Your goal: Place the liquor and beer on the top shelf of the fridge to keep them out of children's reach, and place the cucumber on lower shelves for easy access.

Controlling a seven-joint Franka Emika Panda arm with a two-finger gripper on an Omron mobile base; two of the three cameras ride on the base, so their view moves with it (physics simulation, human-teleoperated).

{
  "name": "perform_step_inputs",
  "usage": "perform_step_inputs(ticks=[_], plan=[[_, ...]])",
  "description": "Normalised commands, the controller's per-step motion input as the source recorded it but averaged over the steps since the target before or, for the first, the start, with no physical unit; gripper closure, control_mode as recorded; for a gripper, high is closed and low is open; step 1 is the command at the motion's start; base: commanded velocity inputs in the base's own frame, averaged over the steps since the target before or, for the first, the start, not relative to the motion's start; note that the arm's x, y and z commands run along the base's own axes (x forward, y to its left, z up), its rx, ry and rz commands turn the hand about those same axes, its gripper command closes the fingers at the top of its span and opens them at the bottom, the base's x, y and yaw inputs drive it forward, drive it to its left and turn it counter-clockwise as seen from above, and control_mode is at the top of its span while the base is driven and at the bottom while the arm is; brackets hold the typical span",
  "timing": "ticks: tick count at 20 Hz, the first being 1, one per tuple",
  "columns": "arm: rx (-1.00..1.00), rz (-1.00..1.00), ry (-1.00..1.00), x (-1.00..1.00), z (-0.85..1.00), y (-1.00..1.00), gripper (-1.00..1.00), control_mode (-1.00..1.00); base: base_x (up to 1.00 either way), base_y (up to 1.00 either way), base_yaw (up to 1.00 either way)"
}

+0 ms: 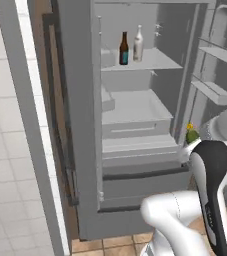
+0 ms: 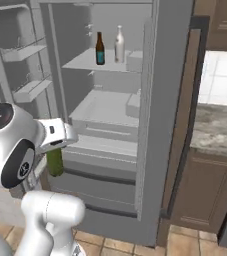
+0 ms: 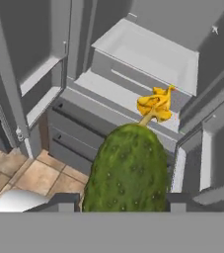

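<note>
The cucumber (image 3: pixel 128 170) is a stubby, dark green oblong with a pebbled skin and a crumpled yellow blossom at its far tip. In the hand view it stands between the two dark fingertips (image 3: pixel 64 201), which press its sides, so the gripper (image 3: pixel 121 202) is closed on it at a moderate width. From the right base view the cucumber (image 2: pixel 55 161) hangs below the white hand, outside the fridge (image 2: pixel 167 100), in front of the drawer fronts at about 8 o'clock from the open interior; from the left base view only its tip (image 1: pixel 192 134) peeks out at 3 o'clock, just beside the fridge's right wall.

The beer (image 1: pixel 124 49) and the liquor (image 1: pixel 138 44) stand upright, side by side, on the top shelf (image 1: pixel 157 61), toward its left half, near each other but seemingly not touching.

The lower shelves (image 1: pixel 135 106) lie bare and wide, with open room above them. The nearest edges are the shelf's front lip, the drawer faces below, and the open door's bins (image 2: pixel 30 90) at 10 o'clock.
</note>
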Motion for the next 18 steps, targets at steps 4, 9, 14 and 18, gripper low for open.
perform_step_inputs(ticks=[4,9,14,18], plan=[[0.0,0.0,0.0,0.0,0.0,0.0,1.0,1.0,0.54,0.82,-0.18],[0.0,0.0,0.0,0.0,0.0,0.0,1.0,1.0,0.64,0.06,-0.12],[0.0,0.0,0.0,0.0,0.0,0.0,1.0,1.0,0.5,-0.22,-0.07],[0.0,0.0,0.0,0.0,0.0,0.0,1.0,1.0,0.25,-0.4,-0.02]])
